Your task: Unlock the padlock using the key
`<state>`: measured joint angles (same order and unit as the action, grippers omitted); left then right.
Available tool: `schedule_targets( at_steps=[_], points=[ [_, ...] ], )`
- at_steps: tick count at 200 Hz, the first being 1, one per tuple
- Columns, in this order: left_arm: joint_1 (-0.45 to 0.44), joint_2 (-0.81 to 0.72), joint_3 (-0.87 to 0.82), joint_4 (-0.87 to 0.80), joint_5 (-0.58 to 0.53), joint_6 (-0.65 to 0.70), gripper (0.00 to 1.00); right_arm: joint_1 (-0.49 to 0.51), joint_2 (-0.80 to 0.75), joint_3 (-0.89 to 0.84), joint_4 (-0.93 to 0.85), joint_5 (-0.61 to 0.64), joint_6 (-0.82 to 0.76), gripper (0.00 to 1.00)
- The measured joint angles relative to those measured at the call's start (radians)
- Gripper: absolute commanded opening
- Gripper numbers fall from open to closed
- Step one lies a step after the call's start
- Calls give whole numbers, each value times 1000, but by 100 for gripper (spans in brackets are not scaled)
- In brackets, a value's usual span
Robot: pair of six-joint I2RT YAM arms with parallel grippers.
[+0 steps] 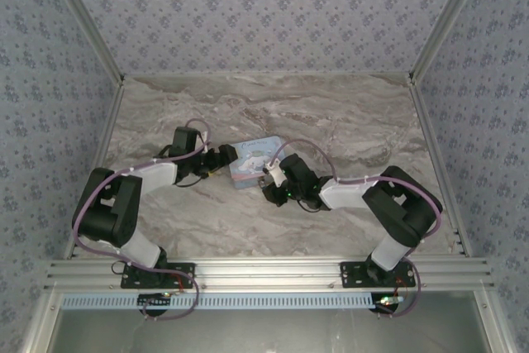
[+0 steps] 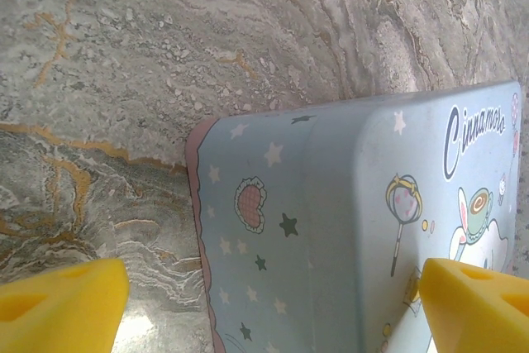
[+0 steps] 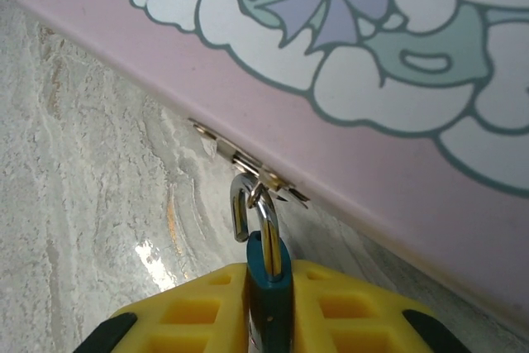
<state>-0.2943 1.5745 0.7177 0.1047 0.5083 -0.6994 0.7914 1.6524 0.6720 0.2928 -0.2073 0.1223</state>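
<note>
Right jaws clamp the padlock (image 3: pixel 269 287) (shackle (image 3: pixel 248 208) at the tin's (image 3: pixel 397 121) hasp (image 3: pixel 248 164)); left jaws stand apart.

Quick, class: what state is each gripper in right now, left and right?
Left gripper: open, holding nothing.
Right gripper: shut on the padlock.
</note>
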Motion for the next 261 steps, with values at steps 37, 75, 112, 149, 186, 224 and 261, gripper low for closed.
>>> schedule_targets(
  at_steps=[37,75,112,149,186,224,261],
  points=[
    [0,-1,0,-4,-3,0,90,2,2,0,-1,12,0,14],
    [0,-25,-4,-31,-24,8,90,29,-13,2,-26,102,0,9],
    [-1,-115,-66,-58,-60,11,90,45,-39,6,-85,280,14,8],
    [-21,-188,-100,-111,-95,11,89,63,-43,14,-130,437,27,8],
    [-51,-266,-69,-204,-162,50,92,64,-43,14,-139,481,33,7],
    [-62,-203,80,-263,-196,131,95,51,-50,3,-128,469,68,7],
    [-78,-37,210,-283,-206,213,99,47,-55,-2,-127,464,92,7]
  ],
)
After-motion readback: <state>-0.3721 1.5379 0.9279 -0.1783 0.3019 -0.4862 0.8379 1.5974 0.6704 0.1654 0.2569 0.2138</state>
